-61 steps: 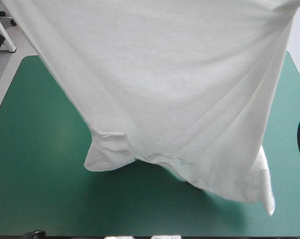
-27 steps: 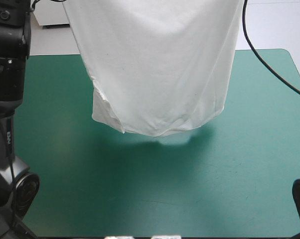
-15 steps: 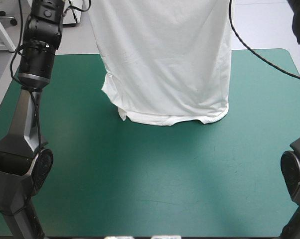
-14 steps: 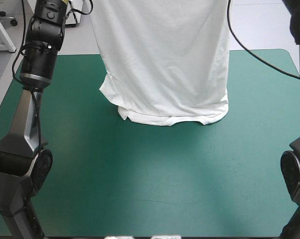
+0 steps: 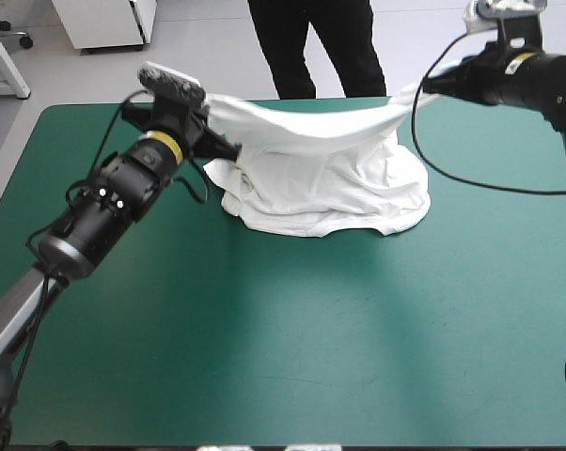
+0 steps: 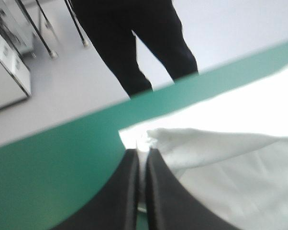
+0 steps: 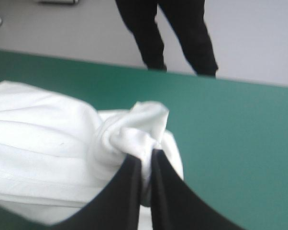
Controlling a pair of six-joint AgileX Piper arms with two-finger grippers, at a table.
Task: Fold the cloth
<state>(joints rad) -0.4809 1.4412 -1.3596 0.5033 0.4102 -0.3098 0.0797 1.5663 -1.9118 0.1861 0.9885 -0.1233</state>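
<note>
**T-shirt point(image 5: 330, 178) slung between two arms**

High: both arms reach well above the far part of the tabletop point(image 5: 264, 329), where the T-shirt's lower part lies heaped.
Left wrist: the left end effector point(image 6: 141, 152) nips a T-shirt edge.
Right wrist: the right end effector point(image 7: 148, 155) clamps a bunched corner.

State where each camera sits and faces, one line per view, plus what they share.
High view: above and behind the robot, looking down at the table; left gripper and right gripper show.
Left wrist view: above the left gripper, facing the far edge; jaws shut on the T-shirt.
Right wrist view: above the right gripper, same direction; jaws likewise.
Shared: the T-shirt.
</note>
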